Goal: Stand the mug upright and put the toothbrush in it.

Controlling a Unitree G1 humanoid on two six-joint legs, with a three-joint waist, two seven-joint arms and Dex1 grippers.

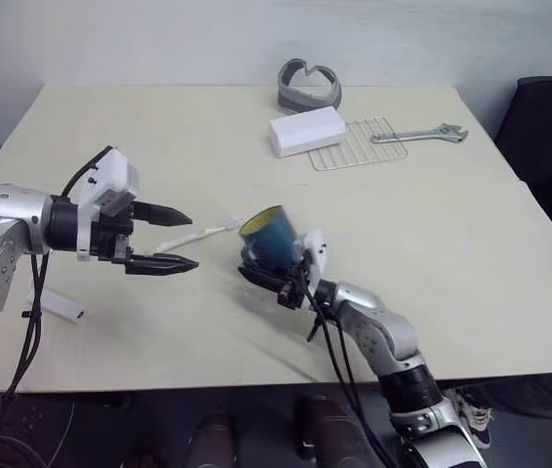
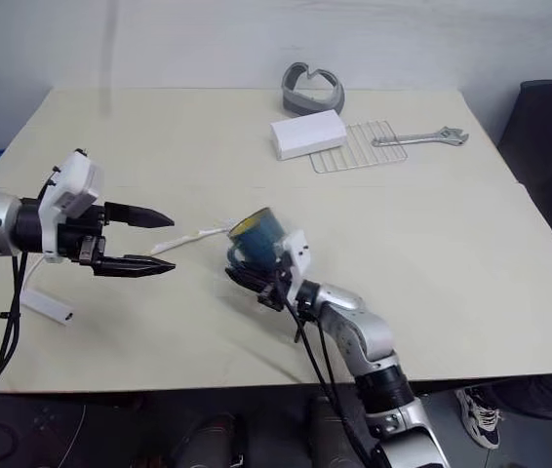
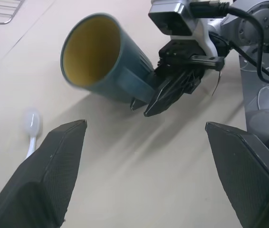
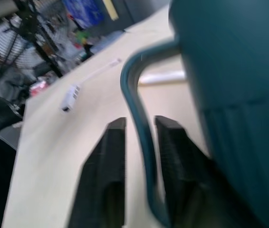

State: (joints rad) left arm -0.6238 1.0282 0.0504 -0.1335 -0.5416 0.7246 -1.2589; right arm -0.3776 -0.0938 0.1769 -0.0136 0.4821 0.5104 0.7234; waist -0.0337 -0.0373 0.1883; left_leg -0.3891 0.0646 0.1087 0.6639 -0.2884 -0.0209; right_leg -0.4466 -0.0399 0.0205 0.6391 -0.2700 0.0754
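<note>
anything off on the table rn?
The mug isn't upright: it's tilted, mouth toward the left tool, its handle between the right tool's fingers. The toothbrush lies flat to the left of it.

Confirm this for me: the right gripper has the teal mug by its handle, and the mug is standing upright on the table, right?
Not quite. The right gripper does have the teal mug by its handle, but the mug is tilted over, its yellowish mouth facing sideways, as the left wrist view shows.

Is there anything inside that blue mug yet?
Nothing that shows. The mug lies tilted, its mouth showing bare yellow walls; the very bottom is in shadow. The toothbrush lies on the table beside it.
</note>
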